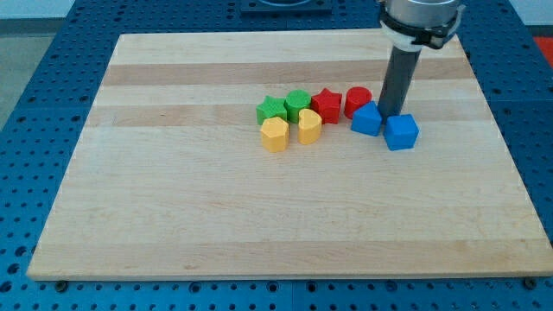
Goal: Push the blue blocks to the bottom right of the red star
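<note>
The red star [326,105] lies near the board's middle, slightly toward the view's top. A blue block [366,119] sits to its right and slightly lower. A blue cube [401,132] lies further right and lower. My tip [390,115] stands between and just above the two blue blocks, touching or nearly touching both. A red round block [358,101] sits right of the star, just above the left blue block.
Two green blocks [271,110] [298,104] lie left of the star. Two yellow blocks [275,135] [309,127] lie below them. All rest on a wooden board [173,190] with a blue pegged surface around it.
</note>
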Available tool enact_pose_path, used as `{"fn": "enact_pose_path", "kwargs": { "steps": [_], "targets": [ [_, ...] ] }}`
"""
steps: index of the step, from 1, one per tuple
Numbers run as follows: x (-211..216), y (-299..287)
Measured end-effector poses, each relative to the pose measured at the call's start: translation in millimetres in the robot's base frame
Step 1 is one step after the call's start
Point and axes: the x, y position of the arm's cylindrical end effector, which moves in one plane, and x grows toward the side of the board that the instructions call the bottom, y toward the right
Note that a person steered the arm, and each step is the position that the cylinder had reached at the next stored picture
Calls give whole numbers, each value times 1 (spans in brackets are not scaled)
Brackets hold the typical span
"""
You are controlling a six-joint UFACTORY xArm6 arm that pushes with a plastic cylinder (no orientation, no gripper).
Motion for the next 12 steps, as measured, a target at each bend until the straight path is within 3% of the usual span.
{"fn": "enact_pose_path", "kwargs": {
  "steps": [2, 4, 8, 12],
  "targets": [
    [6, -5],
    [-28, 24],
    [33, 61],
    [46, 19]
  ]
}}
